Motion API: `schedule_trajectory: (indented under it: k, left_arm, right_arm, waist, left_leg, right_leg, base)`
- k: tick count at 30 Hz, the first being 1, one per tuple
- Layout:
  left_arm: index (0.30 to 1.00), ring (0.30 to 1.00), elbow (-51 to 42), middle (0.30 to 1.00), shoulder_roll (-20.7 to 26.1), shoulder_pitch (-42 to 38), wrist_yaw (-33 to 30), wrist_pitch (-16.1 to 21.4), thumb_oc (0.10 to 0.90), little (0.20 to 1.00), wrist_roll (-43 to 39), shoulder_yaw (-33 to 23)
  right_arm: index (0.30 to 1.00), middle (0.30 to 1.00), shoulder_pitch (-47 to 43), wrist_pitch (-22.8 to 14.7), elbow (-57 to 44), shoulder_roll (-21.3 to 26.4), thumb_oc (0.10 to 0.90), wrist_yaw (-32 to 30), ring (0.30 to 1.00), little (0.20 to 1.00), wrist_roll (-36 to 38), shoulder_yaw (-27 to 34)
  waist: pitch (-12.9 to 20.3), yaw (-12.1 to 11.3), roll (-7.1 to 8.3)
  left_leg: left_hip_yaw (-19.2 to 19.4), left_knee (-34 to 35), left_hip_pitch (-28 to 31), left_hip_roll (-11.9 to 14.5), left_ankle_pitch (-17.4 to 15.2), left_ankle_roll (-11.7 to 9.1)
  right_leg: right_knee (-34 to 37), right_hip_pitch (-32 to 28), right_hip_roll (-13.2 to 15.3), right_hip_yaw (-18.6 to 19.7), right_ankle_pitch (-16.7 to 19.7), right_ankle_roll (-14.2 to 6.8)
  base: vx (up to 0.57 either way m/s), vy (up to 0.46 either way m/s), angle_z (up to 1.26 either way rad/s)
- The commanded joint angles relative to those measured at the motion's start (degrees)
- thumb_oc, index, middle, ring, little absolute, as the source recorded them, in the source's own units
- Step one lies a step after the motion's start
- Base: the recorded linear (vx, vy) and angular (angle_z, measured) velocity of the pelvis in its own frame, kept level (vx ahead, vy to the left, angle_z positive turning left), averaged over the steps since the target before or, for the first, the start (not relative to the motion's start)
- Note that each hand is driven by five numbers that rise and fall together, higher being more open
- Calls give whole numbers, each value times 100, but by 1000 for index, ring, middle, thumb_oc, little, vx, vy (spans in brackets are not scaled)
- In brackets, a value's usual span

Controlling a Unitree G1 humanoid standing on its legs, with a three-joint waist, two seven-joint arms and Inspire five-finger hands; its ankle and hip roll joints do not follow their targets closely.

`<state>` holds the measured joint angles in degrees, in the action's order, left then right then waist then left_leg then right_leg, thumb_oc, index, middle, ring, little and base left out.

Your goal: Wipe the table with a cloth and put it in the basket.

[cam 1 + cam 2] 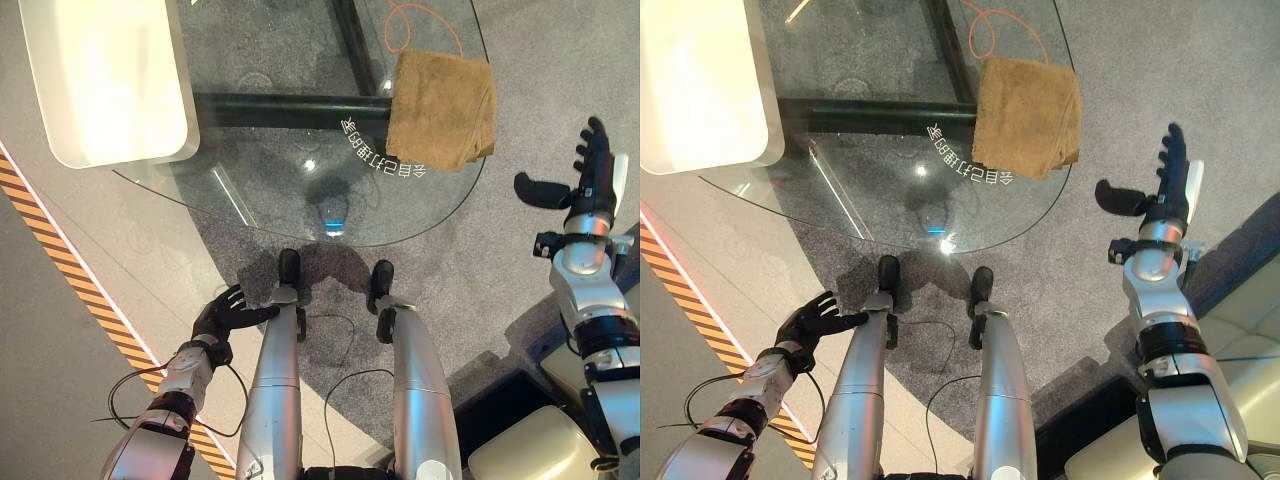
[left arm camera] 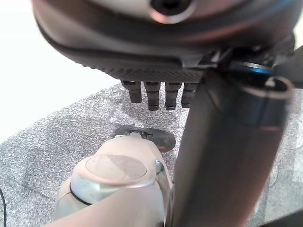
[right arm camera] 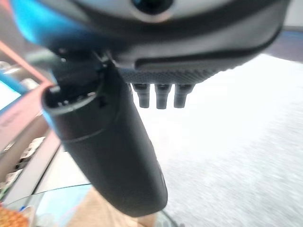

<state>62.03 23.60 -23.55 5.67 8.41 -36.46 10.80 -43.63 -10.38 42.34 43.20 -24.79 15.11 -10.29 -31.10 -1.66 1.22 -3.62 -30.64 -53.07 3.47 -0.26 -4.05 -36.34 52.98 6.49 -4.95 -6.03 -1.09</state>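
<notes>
A folded tan cloth (image 1: 442,110) lies on the right edge of the round glass table (image 1: 270,170), one corner hanging slightly past the rim. My right hand (image 1: 590,175) is raised to the right of the table, off the glass, fingers straight and thumb spread toward the cloth, holding nothing. My left hand (image 1: 225,315) hangs low at the lower left beside the floor, fingers relaxed and empty. In the right wrist view the thumb (image 3: 113,156) stretches out over the glass edge with a bit of the cloth (image 3: 102,213) below it.
A white rounded rectangular object (image 1: 105,80) rests on the table's left part. An orange cord (image 1: 400,25) loops at the table's far side. A black bar (image 1: 290,105) runs under the glass. A striped hazard tape line (image 1: 60,250) crosses the floor at left. Beige cushions (image 1: 530,445) sit at lower right.
</notes>
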Motion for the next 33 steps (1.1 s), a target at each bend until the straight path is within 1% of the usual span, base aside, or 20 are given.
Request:
schedule_trajectory:
  k: [1,4,11,14,15,17,20,21,23,25,33]
  left_arm:
    - [900,900,256,900,356,758,-39,148,800,900,-59,128]
    - [900,900,181,900,369,727,-44,107,800,900,-41,161]
    - [900,900,32,900,393,674,-97,3,800,900,-42,288]
    - [900,900,-16,900,422,675,-77,-26,800,900,-27,311]
    - [900,900,-47,900,456,673,-59,-49,800,900,-63,335]
    - [900,900,-90,900,475,670,-49,-88,800,900,-29,337]
    - [900,900,-158,900,490,698,-66,-118,800,900,-7,353]
    - [900,900,-169,900,505,703,-55,-132,800,900,-4,351]
    - [900,900,-211,900,532,733,-44,-154,800,900,12,341]
    - [900,900,-226,900,546,758,-9,-150,800,900,31,334]
    - [900,900,-284,900,572,768,27,-230,800,900,82,317]
  right_arm:
    - [900,900,-461,-212,-568,906,800,-637,900,900,-290,-2]
    - [900,900,-969,-18,-663,1019,800,-668,900,900,-468,-316]
    - [900,900,-2296,691,-628,1070,800,-493,900,900,-1101,-1407]
    - [900,900,-2749,896,-506,1070,800,-342,900,900,-1103,-1796]
    - [900,900,-3016,991,-411,1051,800,-209,900,900,-1096,-2028]
    - [900,900,-3289,1185,-315,981,800,10,900,900,-1009,-2292]
    - [900,900,-3544,1365,-145,918,800,378,900,900,-806,-2517]
    - [900,900,-3614,1475,-73,901,800,563,900,900,-674,-2579]
    - [900,900,-3729,1651,19,882,800,735,900,900,-585,-2695]
    - [900,900,-3810,1738,162,855,800,907,900,900,-468,-2794]
    - [900,900,-3895,2106,439,864,800,1326,900,900,-745,-2954]
  waist:
    - [131,-72,-37]
    - [131,-116,-55]
    - [131,-271,-96]
    - [131,-333,-109]
    - [131,-374,-124]
    - [131,-417,-140]
    - [131,-470,-155]
    - [131,-486,-158]
    - [131,-513,-162]
    - [131,-533,-165]
    - [131,-558,-178]
  left_leg:
    - [-85,-267,164,166,-379,66]
    - [-73,-158,199,153,-342,55]
    - [-97,35,238,126,-274,46]
    - [-112,104,264,121,-250,41]
    - [-120,138,274,113,-235,39]
    - [-133,158,267,98,-223,38]
    - [-147,190,265,93,-212,38]
    - [-148,199,270,88,-206,35]
    - [-152,238,282,71,-182,37]
    - [-158,257,290,69,-174,41]
    - [-133,285,351,86,-162,44]
  right_leg:
    - [381,-389,360,-59,268,-290]
    - [493,-432,359,-102,278,-290]
    - [671,-488,367,-214,285,-268]
    - [729,-527,376,-256,275,-256]
    - [757,-546,380,-285,270,-245]
    - [757,-533,379,-308,259,-233]
    - [757,-529,390,-345,242,-215]
    - [754,-533,393,-361,238,-210]
    - [780,-546,386,-382,243,-194]
    - [774,-544,380,-391,237,-182]
    - [717,-558,406,-434,211,-170]
  base:
    - [0,0,0]
    - [0,0,0]
    - [-6,-13,2]
    - [0,0,0]
    - [0,0,0]
    - [0,0,0]
    - [0,-10,4]
    - [1,-10,4]
    - [-1,-9,6]
    - [-1,-6,8]
    - [0,0,1]
